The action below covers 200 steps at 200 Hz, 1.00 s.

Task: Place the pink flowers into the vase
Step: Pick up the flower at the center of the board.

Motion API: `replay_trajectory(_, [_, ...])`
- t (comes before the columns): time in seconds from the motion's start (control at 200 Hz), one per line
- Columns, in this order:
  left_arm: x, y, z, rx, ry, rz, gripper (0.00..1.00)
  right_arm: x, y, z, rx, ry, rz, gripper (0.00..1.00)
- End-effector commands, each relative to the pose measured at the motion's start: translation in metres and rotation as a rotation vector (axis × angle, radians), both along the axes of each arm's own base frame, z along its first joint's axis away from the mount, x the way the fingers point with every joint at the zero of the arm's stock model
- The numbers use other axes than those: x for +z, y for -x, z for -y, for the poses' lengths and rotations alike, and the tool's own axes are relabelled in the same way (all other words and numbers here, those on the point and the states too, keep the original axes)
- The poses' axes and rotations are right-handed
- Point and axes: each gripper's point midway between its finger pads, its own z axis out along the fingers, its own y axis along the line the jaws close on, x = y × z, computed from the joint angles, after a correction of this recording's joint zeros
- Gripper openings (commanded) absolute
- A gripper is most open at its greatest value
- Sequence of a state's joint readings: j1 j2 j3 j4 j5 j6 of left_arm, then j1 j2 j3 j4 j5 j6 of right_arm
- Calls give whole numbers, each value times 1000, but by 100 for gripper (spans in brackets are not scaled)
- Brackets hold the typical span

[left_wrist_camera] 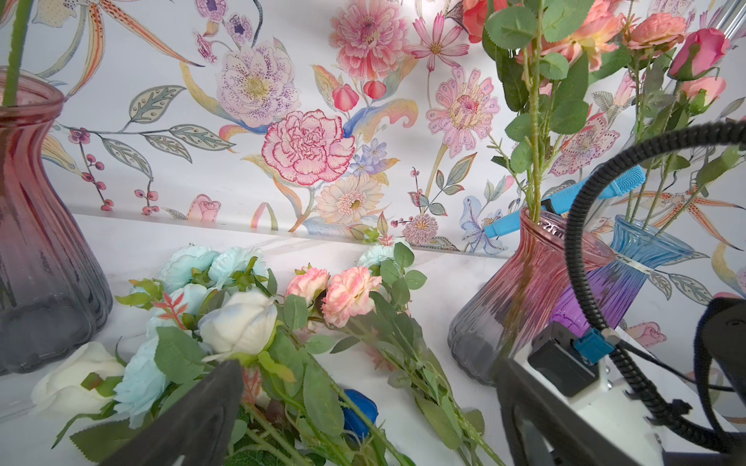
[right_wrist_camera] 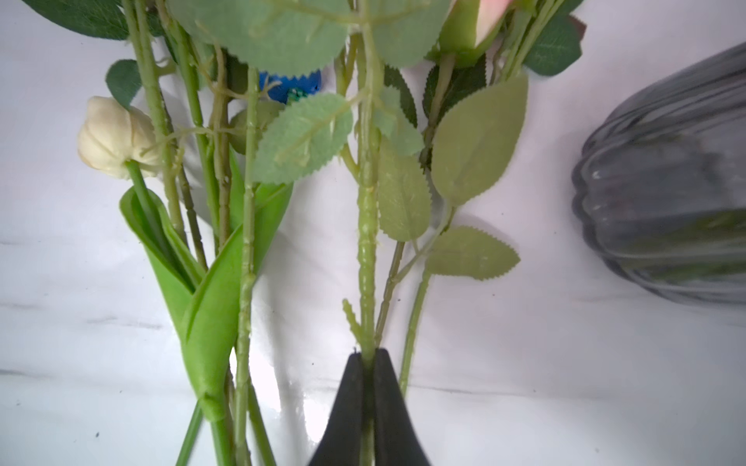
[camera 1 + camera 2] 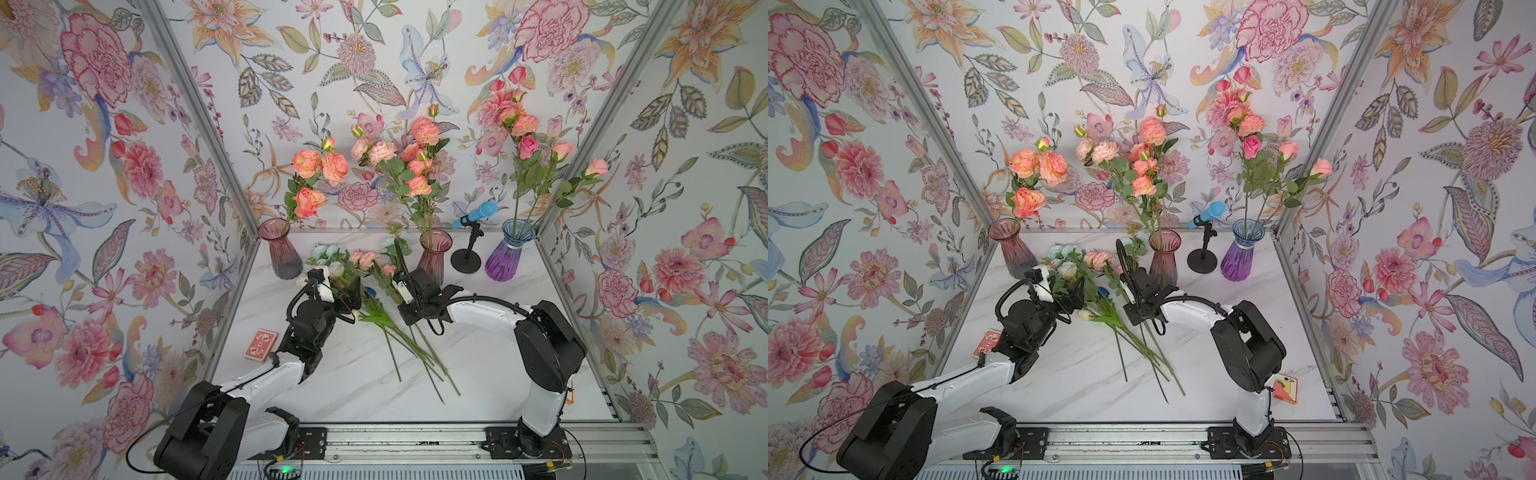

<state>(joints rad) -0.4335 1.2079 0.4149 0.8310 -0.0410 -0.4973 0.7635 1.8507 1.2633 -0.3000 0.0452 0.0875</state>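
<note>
Right wrist view: my right gripper [image 2: 368, 357] is pinched shut on one thick green stem. I take it for the pink carnation stem [image 2: 368, 242], though its bloom is out of frame. It sits low over the marble table [image 2: 524, 383]; I cannot tell whether it is lifted. Other stems and a white tulip bud [image 2: 109, 137] lie to one side of my jaws. The grey base of the ribbed glass vase [image 2: 666, 181] is near on the other side.

Left wrist view: my left gripper [image 1: 365, 375] gapes wide and holds nothing, above the pale blue and white flowers [image 1: 238, 322]. The carnation's two blooms lie just beyond it, towards the ribbed vase.

In both top views three vases stand beyond my grippers, each already carrying pink flowers [image 3: 419, 158]. The ribbed one is nearest my right gripper, a second pink vase [image 3: 284, 253] stands past my left, and a blue-purple vase [image 3: 505, 253] is farther off past my right gripper. The gripped carnation stem, between my grippers, is not the only pink one I see left lying down.

I judge most of the task done. What comes next is raising this stem, tipping it upright and dropping its end into a vase mouth.
</note>
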Motion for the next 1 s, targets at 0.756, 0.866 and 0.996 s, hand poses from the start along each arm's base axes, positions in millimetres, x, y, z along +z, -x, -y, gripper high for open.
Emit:
replay_trajectory(0.756, [-1, 6, -15, 72, 44, -5, 100, -11, 54, -7, 135, 47, -21, 5])
replay_trajectory(0.866, [0, 6, -14, 68, 50, -5, 100, -18, 56, -3, 128, 55, -40, 4])
replay_trajectory(0.996, [-2, 5, -10, 45, 73, -22, 100, 0, 51, -4, 111, 18, -12, 3])
